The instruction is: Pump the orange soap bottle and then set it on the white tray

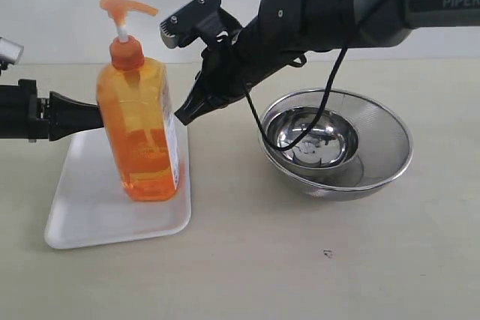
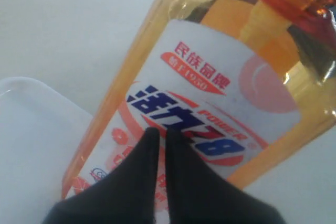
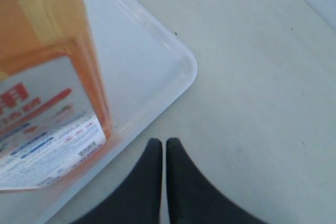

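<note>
White tray holds orange soap bottle between left end effector and right end effector (both closed), bowls beside.

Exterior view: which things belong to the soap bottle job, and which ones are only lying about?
Belong to the job:
orange soap bottle, standing upright
white tray, under the bottle

Only lying about:
large steel mesh bowl
small steel bowl, inside the large one
</note>
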Controlling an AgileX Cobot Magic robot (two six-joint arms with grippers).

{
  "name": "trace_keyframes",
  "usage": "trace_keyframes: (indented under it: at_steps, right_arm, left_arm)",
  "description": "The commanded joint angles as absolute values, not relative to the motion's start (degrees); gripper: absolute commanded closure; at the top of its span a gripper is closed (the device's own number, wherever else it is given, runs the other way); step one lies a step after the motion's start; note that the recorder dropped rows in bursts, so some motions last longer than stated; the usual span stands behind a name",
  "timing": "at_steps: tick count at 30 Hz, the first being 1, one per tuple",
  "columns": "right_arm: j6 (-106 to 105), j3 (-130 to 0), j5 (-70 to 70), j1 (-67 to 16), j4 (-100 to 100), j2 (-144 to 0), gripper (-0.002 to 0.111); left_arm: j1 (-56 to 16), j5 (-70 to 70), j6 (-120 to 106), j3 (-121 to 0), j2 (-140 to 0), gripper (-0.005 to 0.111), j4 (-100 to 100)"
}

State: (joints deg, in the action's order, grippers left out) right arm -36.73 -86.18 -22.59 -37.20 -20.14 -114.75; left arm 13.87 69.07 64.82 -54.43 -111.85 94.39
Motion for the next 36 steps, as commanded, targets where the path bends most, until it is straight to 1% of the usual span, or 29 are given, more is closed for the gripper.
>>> trace_keyframes:
  at_steps: [1,7,12,20,25,32,36]
  right_arm:
    - [-38.8,-86.4,-22.1,-37.2,-22.2,-113.9,0.109]
    - [-42.9,-86.4,-22.1,-37.2,-26.5,-113.9,0.109]
    - [-43.0,-86.4,-22.0,-37.2,-26.7,-113.9,0.109]
    - [-43.1,-86.4,-22.1,-37.2,-26.6,-113.9,0.109]
    - [-43.0,-86.4,-22.7,-37.2,-25.2,-113.9,0.109]
    - [-42.9,-86.4,-23.3,-37.2,-25.1,-113.9,0.109]
    - [-42.6,-86.4,-26.0,-37.2,-25.1,-113.9,0.109]
  left_arm:
    - [13.4,70.0,64.5,-53.8,-111.8,0.102,94.9]
    - [12.9,70.0,64.6,-53.6,-111.8,0.102,94.9]
    - [11.3,70.0,64.4,-53.6,-111.8,0.102,94.8]
    - [11.4,70.0,64.2,-53.6,-111.8,0.102,94.4]
    - [12.0,62.6,66.5,-53.6,-111.8,0.102,94.5]
    - [16.0,59.6,68.0,-53.6,-111.8,0.102,94.5]
    - [16.9,50.6,72.5,-53.4,-111.8,0.102,95.1]
